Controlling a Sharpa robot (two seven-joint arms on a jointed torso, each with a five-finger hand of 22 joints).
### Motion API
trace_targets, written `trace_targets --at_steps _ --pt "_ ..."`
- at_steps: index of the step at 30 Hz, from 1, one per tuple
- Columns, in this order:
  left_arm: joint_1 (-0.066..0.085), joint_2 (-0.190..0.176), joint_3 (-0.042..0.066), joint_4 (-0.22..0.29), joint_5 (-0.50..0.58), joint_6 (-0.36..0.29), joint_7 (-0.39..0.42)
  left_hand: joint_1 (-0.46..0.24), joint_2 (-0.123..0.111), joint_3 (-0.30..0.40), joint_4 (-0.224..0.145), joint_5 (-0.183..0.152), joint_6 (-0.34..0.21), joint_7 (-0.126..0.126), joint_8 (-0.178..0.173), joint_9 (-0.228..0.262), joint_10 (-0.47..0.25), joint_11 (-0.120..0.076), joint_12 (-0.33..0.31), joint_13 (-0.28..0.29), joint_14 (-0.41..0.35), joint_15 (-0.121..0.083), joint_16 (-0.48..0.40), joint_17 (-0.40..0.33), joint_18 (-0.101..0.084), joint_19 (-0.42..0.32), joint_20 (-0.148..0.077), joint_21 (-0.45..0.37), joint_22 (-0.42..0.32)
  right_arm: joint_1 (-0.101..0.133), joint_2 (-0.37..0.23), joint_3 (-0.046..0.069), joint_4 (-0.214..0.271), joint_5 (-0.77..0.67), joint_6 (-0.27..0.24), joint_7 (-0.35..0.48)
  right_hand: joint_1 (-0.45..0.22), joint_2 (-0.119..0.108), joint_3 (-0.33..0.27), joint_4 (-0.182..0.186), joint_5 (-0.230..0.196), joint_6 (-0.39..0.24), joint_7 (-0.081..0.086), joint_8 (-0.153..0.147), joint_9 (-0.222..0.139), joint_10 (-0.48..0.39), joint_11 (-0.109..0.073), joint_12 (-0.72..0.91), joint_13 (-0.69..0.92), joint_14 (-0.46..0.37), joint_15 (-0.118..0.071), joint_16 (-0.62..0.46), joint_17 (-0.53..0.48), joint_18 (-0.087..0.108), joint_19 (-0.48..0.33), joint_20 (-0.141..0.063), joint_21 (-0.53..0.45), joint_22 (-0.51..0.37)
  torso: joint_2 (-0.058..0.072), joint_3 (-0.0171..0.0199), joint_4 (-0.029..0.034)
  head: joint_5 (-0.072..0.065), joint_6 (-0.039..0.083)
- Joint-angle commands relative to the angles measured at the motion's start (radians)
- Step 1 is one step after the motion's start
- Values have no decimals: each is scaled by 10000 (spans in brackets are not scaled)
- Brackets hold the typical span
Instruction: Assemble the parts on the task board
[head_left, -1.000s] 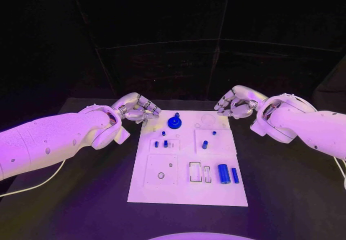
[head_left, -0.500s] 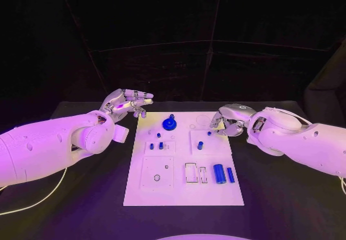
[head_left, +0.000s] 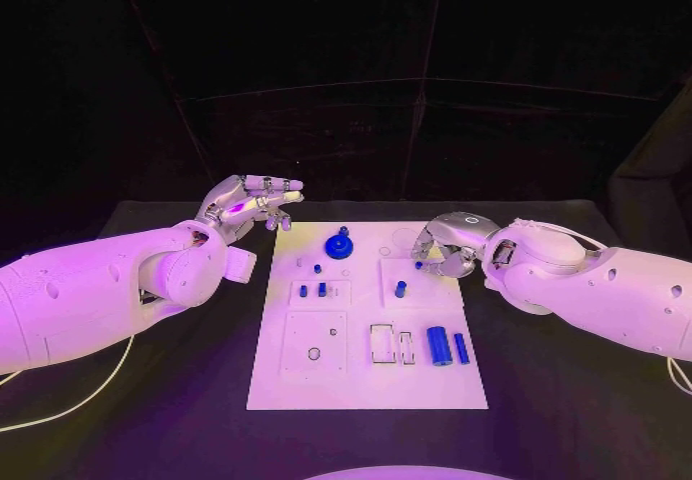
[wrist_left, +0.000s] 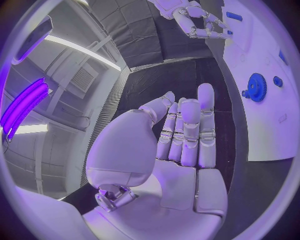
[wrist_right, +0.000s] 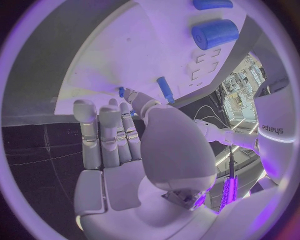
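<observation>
Assembly barely begun. White board (head_left: 368, 375) mid-table; blue gear (head_left: 340, 244) seated at far end, thick cylinder (head_left: 438, 346) and thin rod (head_left: 462, 348) loose near right. Left hand (head_left: 254, 205) raised off board's far-left corner, fingers apart, empty. Right hand (head_left: 444, 245) curled over small peg (head_left: 417, 265) at right edge; grasp unclear.

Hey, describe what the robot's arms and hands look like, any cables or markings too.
Both arms are bulky, smooth white shells with rounded joints. The left hand and right hand are silver, with segmented metallic fingers and pale padded palms. A thin pale cable trails from the left arm. The right arm carries the word "sharpa".
</observation>
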Motion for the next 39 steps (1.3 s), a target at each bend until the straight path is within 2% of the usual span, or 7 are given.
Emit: trace_targets --at_steps 1,14,17,22,28,35,39 --pt "11 -14 6 36 179 192 187 -21 83 -88 5 55 48 24 54 5 51 28 47 5 -113 5 -67 -59 114 -51 -8 -76 -18 -3 70 4 -50 -218 232 -124 -25 -92 113 -12 -56 -48 7 -74 -8 3 47 -56 -36 185 79 152 114 -121 107 -4 120 127 -1 8 -12 7 -19" --pt "12 -34 5 59 183 222 94 -27 92 -111 14 57 19 36 39 -4 22 35 63 -2 -165 9 -135 -173 111 -60 -7 -115 -44 -53 236 2 -171 -244 665 -232 -37 6 457 -49 -113 170 -33 -74 34 202 4 46 -204 282 60 903 663 -229 401 -4 676 767 -4 8 -14 0 -78" --pt "12 -52 5 66 204 245 65 -39 114 -122 33 57 -5 48 28 -10 6 43 76 -6 -183 14 -160 -214 109 -64 -5 -140 -62 -62 257 2 -195 -325 714 -332 -16 145 727 -60 -714 334 -86 -60 48 346 -42 104 -266 383 22 1499 1117 -331 683 -31 1142 1310 -4 9 -5 -10 -92" --pt "13 -100 5 101 217 269 5 -56 124 -139 49 56 -20 56 22 -13 -15 52 85 -11 -208 20 -195 -275 107 -67 -2 -164 -79 -74 277 2 -170 -448 760 -420 -14 202 994 -103 -828 523 -127 -45 63 535 -102 183 -281 399 -8 1910 1403 -402 854 -55 1488 1713 8 12 -9 -19 -86" --pt "13 -117 5 131 221 292 -38 -75 123 -164 65 54 -38 63 14 -16 -45 60 91 -17 -248 28 -251 -375 105 -73 3 -192 -98 -81 330 2 -164 -671 686 -611 61 310 1197 -176 -949 645 -156 -37 73 659 -135 237 -275 434 -38 2257 1662 -469 1020 -84 1782 2061 0 19 -7 -13 -115" --pt "14 -130 5 148 223 297 -61 -78 122 -171 68 53 -42 65 13 -16 -53 62 94 -19 -260 30 -267 -403 105 -76 5 -201 -103 -102 387 2 -123 -977 356 -894 119 461 1370 -294 -1071 1094 -290 100 153 1110 -293 459 -195 427 -146 2369 1595 -589 1339 -165 2308 2688 -10 1 -16 -10 -153" --pt "14 -135 5 143 223 299 -70 -76 121 -178 67 53 -46 64 12 -16 -61 63 98 -21 -277 33 -290 -442 104 -80 7 -212 -111 -114 358 3 -40 -1045 99 -931 110 467 1379 -302 -1079 1132 -303 105 159 1141 -307 471 -190 426 -159 2401 1602 -601 1368 -178 2360 2752 -21 15 -27 -1 -127"
